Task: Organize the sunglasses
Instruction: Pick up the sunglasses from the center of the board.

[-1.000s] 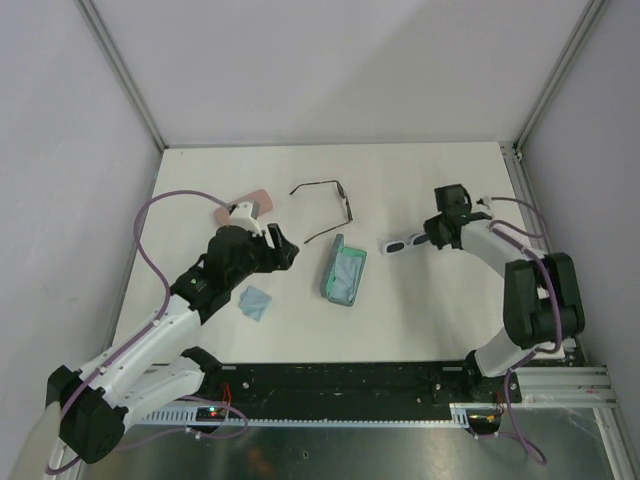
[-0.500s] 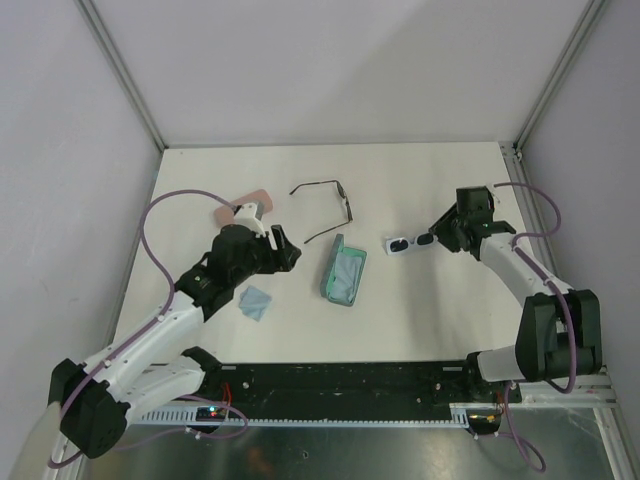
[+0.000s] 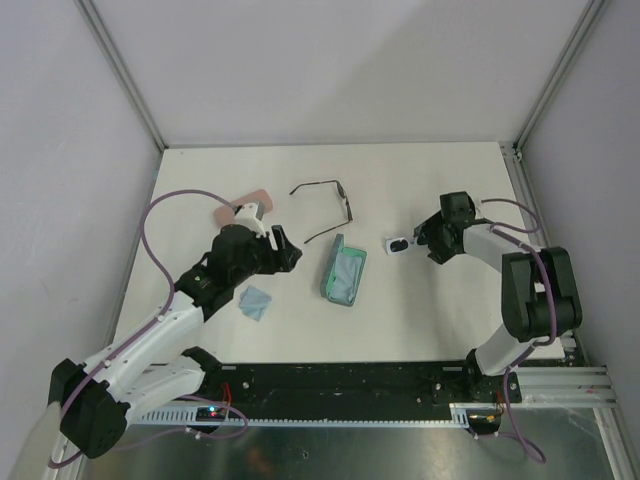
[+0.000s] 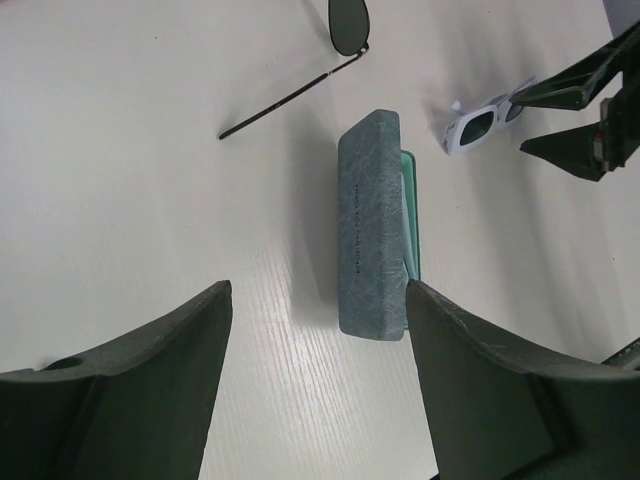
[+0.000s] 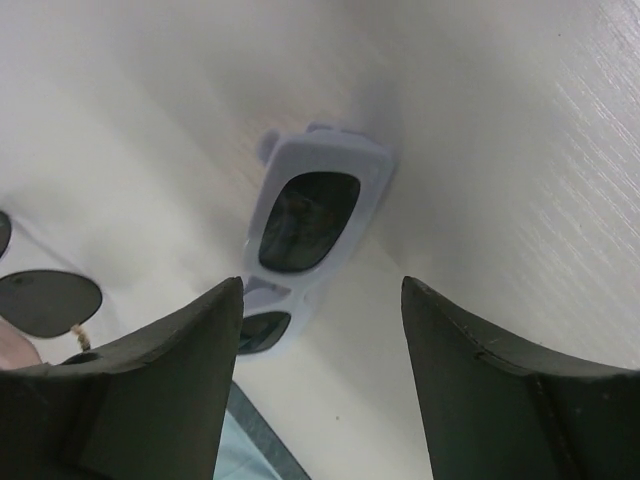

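The white-framed sunglasses (image 3: 398, 243) lie on the table right of centre, dark lenses up (image 5: 310, 220). My right gripper (image 3: 424, 240) stands open just right of them, its left finger (image 5: 170, 380) beside the lower lens, gripping nothing. The black wire-framed sunglasses (image 3: 325, 205) lie unfolded further back, one lens (image 4: 348, 25) and a slim arm showing in the left wrist view. My left gripper (image 3: 284, 250) hovers open and empty left of the case, above bare table (image 4: 315, 380).
An open blue-grey case (image 3: 343, 270) with teal lining lies mid-table (image 4: 372, 240). A pink case (image 3: 250, 200) sits partly hidden behind my left arm. A light-blue cloth (image 3: 255, 302) lies under that arm. Walls close in on three sides.
My right gripper has opened beside the white sunglasses, which still rest on the table. That arm moved only a little. The left arm barely shifted.
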### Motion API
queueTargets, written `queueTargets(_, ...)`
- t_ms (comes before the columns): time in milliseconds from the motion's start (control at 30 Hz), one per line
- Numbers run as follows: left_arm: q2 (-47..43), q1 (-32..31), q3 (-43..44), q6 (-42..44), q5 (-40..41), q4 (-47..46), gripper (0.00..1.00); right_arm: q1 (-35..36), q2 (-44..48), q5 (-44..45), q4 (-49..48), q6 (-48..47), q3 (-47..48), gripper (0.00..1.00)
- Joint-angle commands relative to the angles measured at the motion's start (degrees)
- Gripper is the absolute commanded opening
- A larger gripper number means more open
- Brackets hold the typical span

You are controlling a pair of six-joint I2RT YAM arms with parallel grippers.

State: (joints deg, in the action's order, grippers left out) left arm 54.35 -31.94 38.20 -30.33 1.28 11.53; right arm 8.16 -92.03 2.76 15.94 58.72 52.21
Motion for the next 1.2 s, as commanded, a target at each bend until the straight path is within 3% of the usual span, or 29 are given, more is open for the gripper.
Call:
queueTargets(0,-0.07,0.47,1.31,1.12,-0.83,-0.61,0.74,-0.14,-2.99,2.51,-2.26,2.9,2.63,0.67)
queueTargets(133,0.11,0.48,1.42,1.29,-0.63,-0.61,0.75,-0.3,-5.23,3.58,-3.1,3.8,3.36,0.6)
queueTargets(200,0.27,0.48,1.44,1.27,-0.63,-0.63,0.75,-0.33,-6.18,3.68,-3.31,3.58,3.74,0.49)
queueTargets(333,0.27,0.48,1.12,1.15,-0.62,-0.64,0.75,-0.48,-6.75,3.0,-3.23,1.58,3.86,0.11)
queueTargets(433,0.07,0.5,0.81,1.19,-0.47,-0.59,0.74,-0.44,-6.42,1.76,-2.72,-0.3,3.83,0.01)
queueTargets(933,0.4,0.49,0.85,0.95,-0.83,-0.67,0.75,-1.17,0.87,-0.15,1.65,-7.91,3.41,0.0)
queueTargets(1067,0.24,0.52,0.83,0.95,-0.84,-0.71,0.75,-1.5,2.18,-0.23,0.15,-9.65,2.33,0.28)
queueTargets(1167,0.05,0.52,0.83,1.05,-0.84,-0.7,0.75,-1.72,3.02,-0.23,-2.33,-11.94,1.52,0.39)
